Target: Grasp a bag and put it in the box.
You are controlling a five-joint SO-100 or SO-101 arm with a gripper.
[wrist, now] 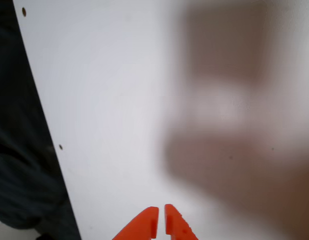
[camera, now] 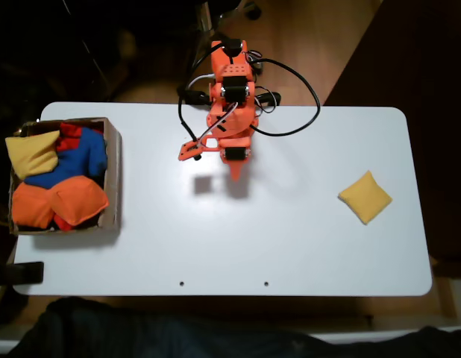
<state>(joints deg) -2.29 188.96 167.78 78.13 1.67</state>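
The bag (camera: 365, 196) — a golden-yellow cloth square turned like a diamond, with no long axis to favour — lies flat on the white table (camera: 290, 246), well apart from your gripper (camera: 236, 173) and off to its right in the fixed view. The gripper hangs above the middle of the table; in the wrist view its two orange fingertips (wrist: 147, 226) sit nearly together, a thin slit between them, holding nothing. The box (camera: 113, 179) lies the opposite way — to the gripper's left in the fixed view, crowded with orange, blue, red and pale yellow beanbags (camera: 55, 203). You would likely swing right first.
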